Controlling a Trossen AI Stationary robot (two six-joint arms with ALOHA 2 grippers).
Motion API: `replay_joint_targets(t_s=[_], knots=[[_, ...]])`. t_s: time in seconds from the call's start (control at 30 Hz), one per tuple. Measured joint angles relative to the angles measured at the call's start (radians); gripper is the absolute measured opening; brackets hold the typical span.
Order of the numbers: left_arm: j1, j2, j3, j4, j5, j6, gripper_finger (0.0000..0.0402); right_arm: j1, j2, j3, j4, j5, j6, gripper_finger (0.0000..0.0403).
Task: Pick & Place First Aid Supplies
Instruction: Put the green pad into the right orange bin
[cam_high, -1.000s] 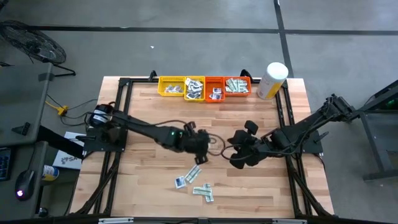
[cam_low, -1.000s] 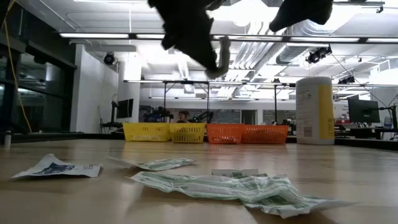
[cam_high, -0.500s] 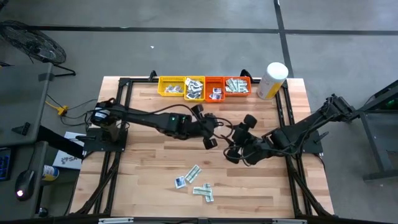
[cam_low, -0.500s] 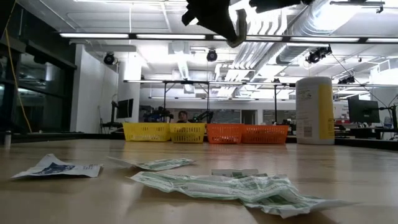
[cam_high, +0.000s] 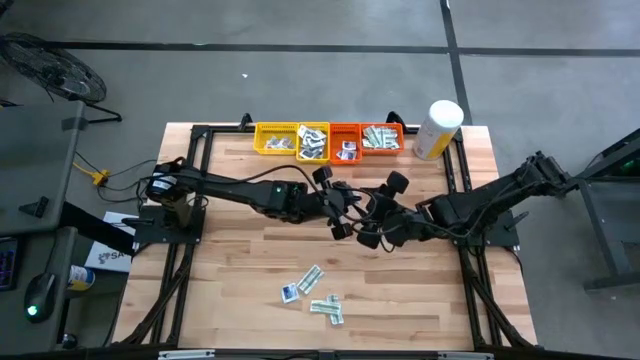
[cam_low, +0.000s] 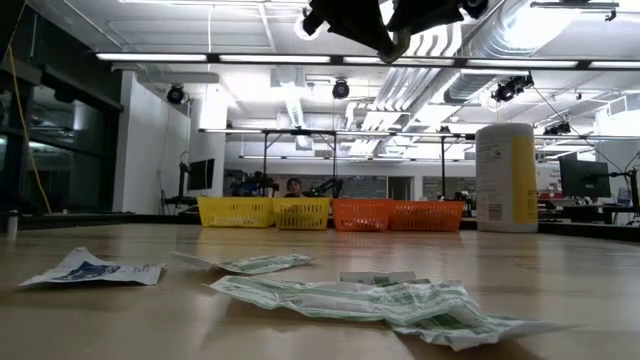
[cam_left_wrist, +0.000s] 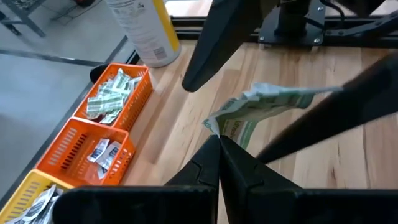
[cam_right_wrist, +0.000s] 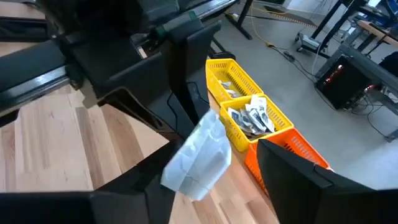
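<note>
Above the table's middle, my left gripper (cam_high: 343, 220) (cam_left_wrist: 219, 144) is shut on a crumpled white-and-green packet (cam_left_wrist: 264, 106) (cam_right_wrist: 200, 155), one of the first aid supplies. My right gripper (cam_high: 372, 232) (cam_right_wrist: 214, 152) faces it from the right, open. Its two fingers (cam_left_wrist: 208, 43) stand on either side of the packet without touching it. Both show at the top of the low view, with the packet (cam_low: 400, 45) below them. More packets (cam_high: 312, 295) (cam_low: 340, 295) lie flat on the wood near the front edge. My left gripper pinches the packet by its near end (cam_left_wrist: 227, 129) between its two shut fingertips. The fingers come from the table's left, slanting a little downward. The rest of the packet sticks out beyond the fingertips toward the right gripper, lifted well clear of the table.
Along the far edge stand two yellow trays (cam_high: 277, 138) and two orange trays (cam_high: 362, 138), each with packets inside. A tall white-and-yellow canister (cam_high: 438, 128) stands to their right. Black frame rails (cam_high: 195, 190) run along the table's sides.
My left gripper has gone up and toward the table's right and far edges, carrying the packet away from the packets lying on the wood. My right gripper has moved toward the left and far edges to meet it and has turned at the wrist.
</note>
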Motion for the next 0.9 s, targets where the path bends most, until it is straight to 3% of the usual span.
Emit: replay_joint_targets(t_s=[0.2,0.53,0.7,0.9], knots=[[0.000,-0.001,0.000,-0.010,-0.002,0.000,0.0000,0.002,0.000,0.000,-0.015,0.000,-0.009,0.0155],[0.000,-0.001,0.000,-0.008,-0.002,0.000,0.0000,0.002,0.000,0.000,-0.017,0.016,0.005,0.0013],[0.000,-0.001,0.000,-0.007,-0.006,0.024,0.0000,-0.005,0.000,0.000,-0.017,0.001,0.008,0.0005],[0.000,-0.001,0.000,-0.030,-0.083,0.131,0.0007,-0.053,-0.001,0.001,-0.029,-0.044,0.053,0.0002]])
